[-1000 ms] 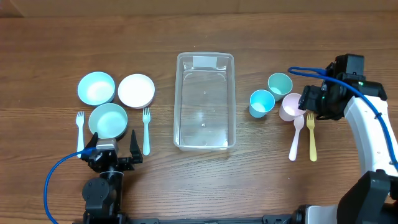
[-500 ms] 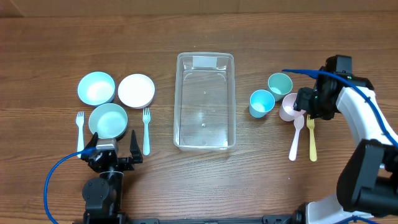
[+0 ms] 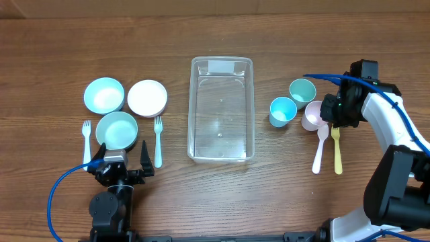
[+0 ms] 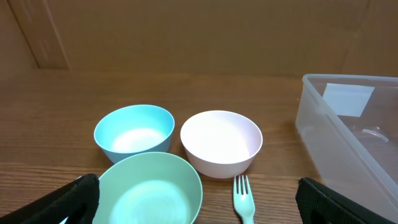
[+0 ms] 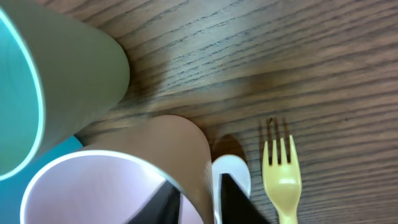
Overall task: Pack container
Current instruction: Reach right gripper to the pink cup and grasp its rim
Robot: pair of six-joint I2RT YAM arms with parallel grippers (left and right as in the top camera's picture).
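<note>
The container is a clear rectangular bin in the middle of the table, with nothing in it; its wall shows at the right of the left wrist view. My right gripper is at the pink cup, right of the container. In the right wrist view one finger is inside the pink cup and the other outside, so my right gripper is shut on the cup's wall. My left gripper stands open near the front left, holding nothing, in front of the green bowl.
A teal cup and a blue cup stand beside the pink one. A white spoon and a yellow fork lie in front of them. At the left are a blue bowl, a white bowl, a green bowl and two pale forks.
My right gripper moved slightly left onto the pink cup and its jaws closed on the cup's wall. The left arm has not moved.
</note>
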